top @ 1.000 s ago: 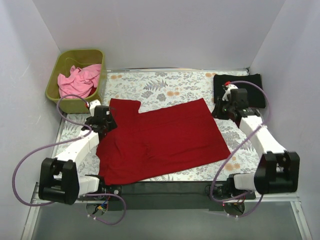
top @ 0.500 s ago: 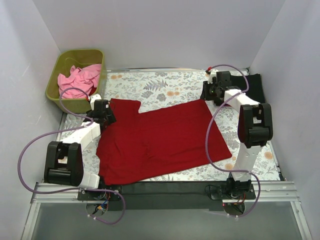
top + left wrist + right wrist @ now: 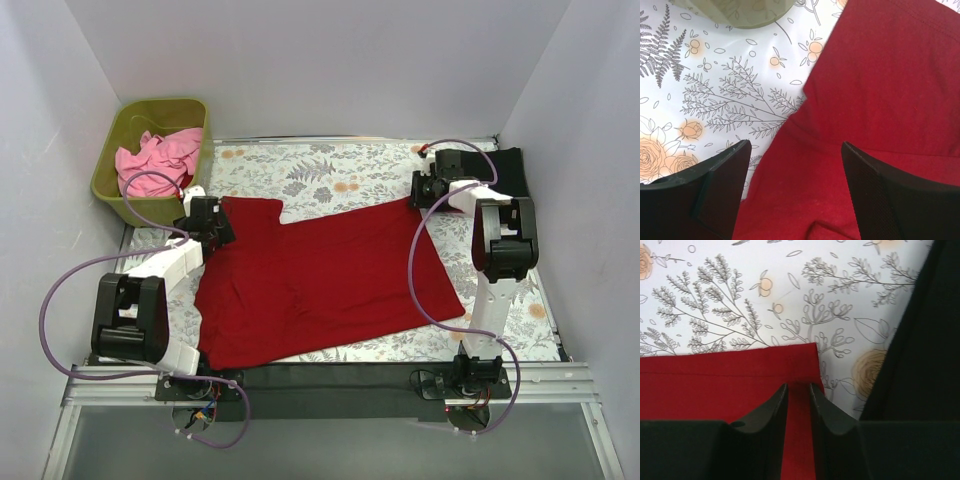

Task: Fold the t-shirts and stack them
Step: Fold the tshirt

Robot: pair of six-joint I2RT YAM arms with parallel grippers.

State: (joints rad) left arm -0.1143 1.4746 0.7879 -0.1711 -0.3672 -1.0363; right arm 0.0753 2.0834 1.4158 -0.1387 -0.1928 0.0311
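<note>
Dark red t-shirt (image 3: 320, 275): plain soft cloth, spread flat and open on the floral cloth (image 3: 330, 170) of the bench, a short sleeve showing at its far left corner. The near left part is rumpled, with shallow folds. The right half lies smooth with a straight stitched hem. Left tool (image 3: 795, 155): it sits over the shirt's left edge just below that sleeve. Its fingers stand wide apart, one above bare floral cloth and the other above red cloth, with nothing held between them. Right tool (image 3: 799, 387): it is at the shirt's far right corner. The fingertips (image 3: 781, 392) are drawn close together on the hem, with a narrow strip of red cloth between them and a small crease running up from it. I read it as not yet clamped on that corner. Black t-shirt (image 3: 505, 170): it lies just beyond the red shirt's far right corner, close beside the right tool and apart from the red cloth. Light pink t-shirt (image 3: 155, 155): it is bunched inside the olive-green bin (image 3: 120, 125), beyond the red shirt's far left sleeve.
</note>
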